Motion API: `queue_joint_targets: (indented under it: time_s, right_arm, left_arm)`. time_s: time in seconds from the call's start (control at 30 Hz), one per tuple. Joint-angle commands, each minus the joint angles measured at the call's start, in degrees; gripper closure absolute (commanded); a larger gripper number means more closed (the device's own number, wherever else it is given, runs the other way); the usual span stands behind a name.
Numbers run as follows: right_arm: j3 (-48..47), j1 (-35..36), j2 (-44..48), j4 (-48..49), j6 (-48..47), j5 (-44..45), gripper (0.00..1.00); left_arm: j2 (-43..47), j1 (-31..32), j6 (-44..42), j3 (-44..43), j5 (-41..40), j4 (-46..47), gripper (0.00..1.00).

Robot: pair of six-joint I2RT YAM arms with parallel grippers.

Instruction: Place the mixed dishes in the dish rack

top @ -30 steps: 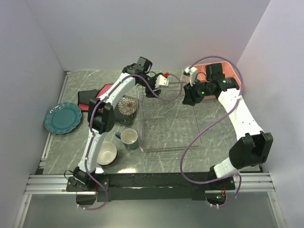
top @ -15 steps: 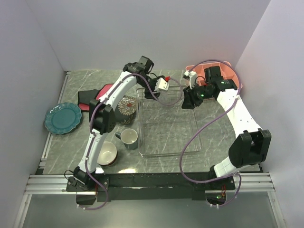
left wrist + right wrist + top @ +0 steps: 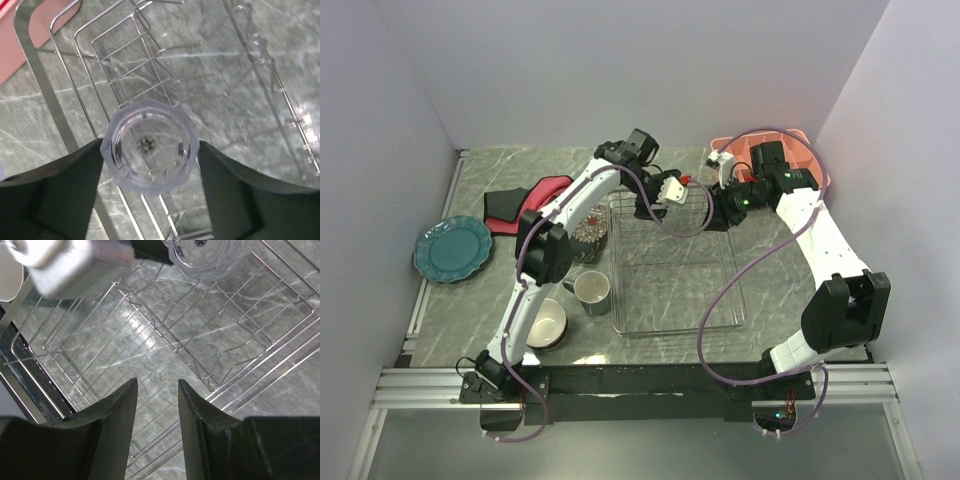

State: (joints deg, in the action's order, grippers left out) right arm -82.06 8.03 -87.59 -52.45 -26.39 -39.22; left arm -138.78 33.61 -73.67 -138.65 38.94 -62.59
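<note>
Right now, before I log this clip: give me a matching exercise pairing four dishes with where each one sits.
Things:
1. clear glass
2. round blue plate
3. grey-blue mug
4. dark cream-lined bowl

Places:
A. right beside the left side of the dish rack
B. between the fingers of the left tool, over the rack
C. closest to the near edge of the table
D. far left of the table

Pairs: 1-B, 2-D, 3-A, 4-C
</note>
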Motion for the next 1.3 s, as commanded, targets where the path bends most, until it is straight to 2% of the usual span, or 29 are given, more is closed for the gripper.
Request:
queue_joint_targets:
  time_s: [0.0, 0.07, 0.17, 0.23, 0.27, 0.43, 0.63, 0.8, 1.0, 1.03, 1.1, 1.13, 1.17, 1.27]
  right_arm:
    - [0.3, -0.6, 0.1, 1.2, 0.3, -1.2, 0.54]
    - [0.0, -0.6, 0.2, 1.0, 0.1, -1.2, 0.54]
    - [-0.7, -0.7, 0.5, 0.7, -0.1, -1.2, 0.54]
    - [-1.1, -0.7, 0.7, 0.6, -0.1, -1.1, 0.54]
    - [-1.3, -0.7, 0.8, 0.6, -0.2, -1.1, 0.54]
    - [-1.0, -0.6, 2.2, 0.8, 0.2, -1.2, 0.54]
    - [0.9, -0.4, 2.8, 2.1, -0.3, -2.5, 0.52]
    - [-1.3, 0.9, 0.5, 4.3, 2.0, -3.0, 0.52]
    - [-5.6, 4.5, -3.1, 4.5, -0.4, -4.0, 0.52]
    - [-5.7, 5.2, -4.0, 5.0, -0.8, -4.5, 0.51]
    - [-5.9, 7.4, -5.4, 6.9, -1.5, -4.5, 0.51]
    - [-5.9, 8.2, -7.0, 7.7, -1.4, -4.4, 0.51]
    - [-6.3, 9.0, -7.8, 9.4, -1.4, -4.5, 0.47]
    - [-6.6, 9.8, -10.1, 14.4, -0.8, -5.1, 0.44]
  left_arm:
    - [3.0, 0.7, 7.3, 5.4, 0.8, 6.5, 0.15]
    - [4.6, 0.4, 9.5, 6.7, 0.9, 10.5, 0.1]
    - [6.4, 0.3, 11.4, 6.5, -0.1, 12.0, 0.07]
    - [7.9, 0.0, 12.7, 6.7, -1.0, 12.7, 0.01]
    - [8.5, -0.1, 14.4, 7.9, -1.3, 14.5, 0.03]
    - [14.2, -2.0, 19.4, 14.3, -3.3, 22.9, 0.04]
    - [17.2, -4.0, 23.7, 13.0, -3.6, 23.8, 0.04]
    - [24.4, -5.6, 23.1, 23.7, -4.4, 25.1, 0.03]
    - [30.7, -6.3, 31.3, 33.0, -4.4, 29.6, 0.03]
    - [32.0, -6.4, 37.2, 36.3, -9.3, 31.8, 0.04]
    - [35.8, -6.4, 43.9, 40.1, -15.9, 40.5, 0.03]
    - [37.1, -6.5, 51.7, 44.4, -23.1, 44.1, 0.03]
    - [39.4, -6.9, 55.0, 46.3, -26.3, 47.7, 0.03]
    - [41.5, -7.4, 64.9, 50.2, -33.5, 47.8, 0.02]
